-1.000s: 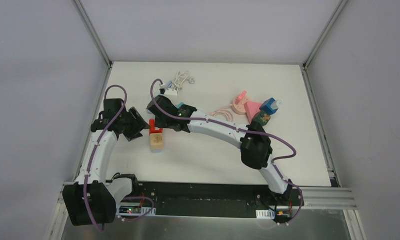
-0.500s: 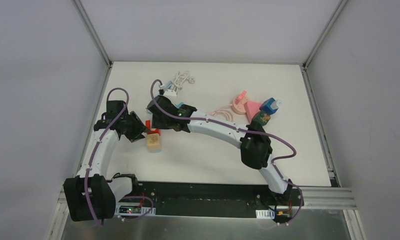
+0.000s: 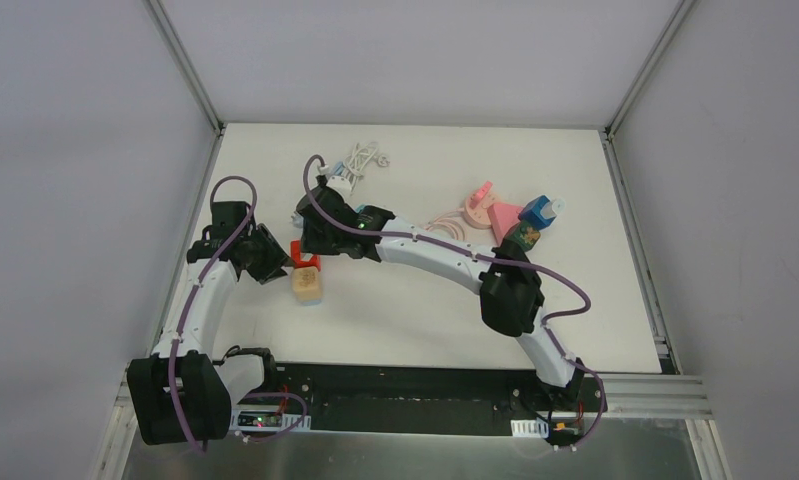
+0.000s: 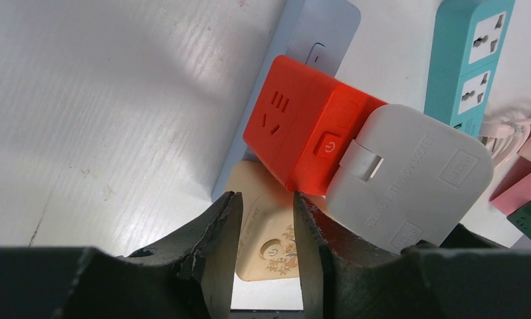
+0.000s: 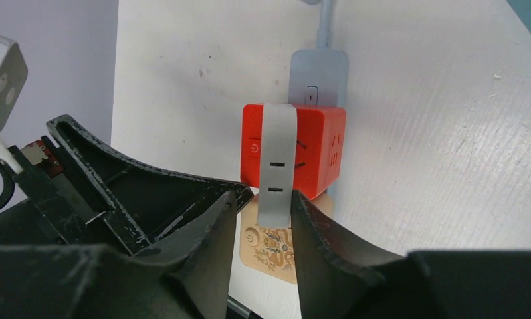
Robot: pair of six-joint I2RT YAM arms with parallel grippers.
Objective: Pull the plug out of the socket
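A red cube socket (image 4: 302, 139) sits on a grey-blue strip (image 4: 319, 40), with a beige patterned cube (image 4: 269, 249) next to it. A flat white plug (image 4: 409, 179) is stuck in the red cube's side. In the right wrist view the plug (image 5: 278, 166) shows edge-on across the red cube (image 5: 319, 143). My right gripper (image 5: 262, 199) is open and straddles the plug's near end, its right finger touching it. My left gripper (image 4: 266, 199) is open with a narrow gap, its tips at the red cube's lower edge over the beige cube. In the top view the two grippers, left (image 3: 278, 258) and right (image 3: 313, 235), flank the red cube (image 3: 301, 252).
A teal power strip (image 4: 468, 60) lies to the right of the plug. White plugs with cable (image 3: 360, 160) lie at the back. Pink sockets (image 3: 490, 210), a blue one (image 3: 540, 212) and a dark green one (image 3: 523, 237) sit at the right.
My left gripper has moved down a little beside the red cube. The cubes have shifted slightly left. My right gripper has edged a little towards the back.
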